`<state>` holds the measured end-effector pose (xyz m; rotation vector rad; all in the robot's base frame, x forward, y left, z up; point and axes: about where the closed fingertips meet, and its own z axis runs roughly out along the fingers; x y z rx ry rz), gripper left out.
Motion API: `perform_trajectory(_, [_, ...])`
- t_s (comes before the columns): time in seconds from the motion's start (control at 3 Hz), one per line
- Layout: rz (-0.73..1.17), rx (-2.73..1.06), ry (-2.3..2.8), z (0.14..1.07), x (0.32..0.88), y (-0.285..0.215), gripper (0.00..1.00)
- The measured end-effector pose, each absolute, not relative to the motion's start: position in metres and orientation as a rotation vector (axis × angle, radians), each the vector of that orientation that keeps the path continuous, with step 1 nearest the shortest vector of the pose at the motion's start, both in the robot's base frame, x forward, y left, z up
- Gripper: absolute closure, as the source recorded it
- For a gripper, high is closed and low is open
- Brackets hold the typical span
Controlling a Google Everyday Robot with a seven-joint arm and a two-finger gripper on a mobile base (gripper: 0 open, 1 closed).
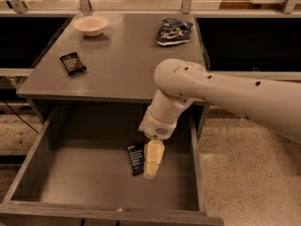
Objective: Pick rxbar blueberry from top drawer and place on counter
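Gripper (153, 160) is seen in drawer (70, 178), against bar's (136, 158) rt edge, near rt wall; grip can't be told. Open floor is left leftward.

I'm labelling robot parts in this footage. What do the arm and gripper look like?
The arm is a thick, smooth white tube with bulbous rounded joints and small dark dots on its shell; no cables show. The gripper, down in the open drawer beside the dark blue bar, is cream-coloured, narrow and ridged.

Smooth white rounded arm (230, 91) with small dark holes; cream gripper (151, 169) low inside the top drawer (84, 179).
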<state>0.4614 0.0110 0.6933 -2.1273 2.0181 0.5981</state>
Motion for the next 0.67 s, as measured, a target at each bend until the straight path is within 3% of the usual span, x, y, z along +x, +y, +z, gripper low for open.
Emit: perform_trajectory(0.67, [0.459,-2.066,1.982,0.6911,0.4605,0.0202,0.0])
